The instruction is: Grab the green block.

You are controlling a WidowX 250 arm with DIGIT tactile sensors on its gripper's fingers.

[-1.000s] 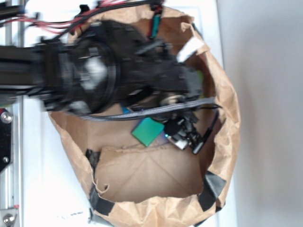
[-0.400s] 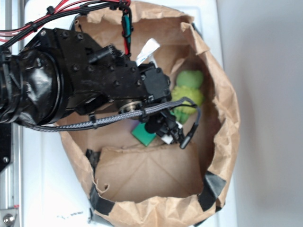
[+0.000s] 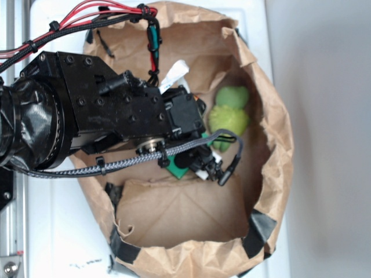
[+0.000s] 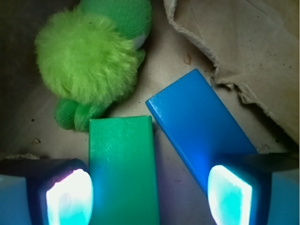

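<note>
The green block (image 4: 123, 168) lies flat on the floor of a brown paper bag (image 3: 272, 145). In the exterior view only a corner of the green block (image 3: 178, 170) shows under the arm. My gripper (image 4: 150, 194) is open and straddles it: the left fingertip (image 4: 68, 197) sits right beside the block's left edge, and the right fingertip (image 4: 229, 194) hangs over the near end of a blue block (image 4: 197, 126). In the exterior view the gripper (image 3: 207, 165) reaches low into the bag.
A fuzzy yellow-green plush toy (image 4: 96, 58) lies just beyond the green block, also seen as the plush toy (image 3: 228, 113) by the bag's right wall. The blue block lies tilted to the right of the green one. Bag walls ring everything; a torn paper flap (image 4: 243, 51) sits far right.
The arm has swung left and lowered into the bag, uncovering the plush toy. The gripper has come down over the green block, hiding most of it in the exterior view.
</note>
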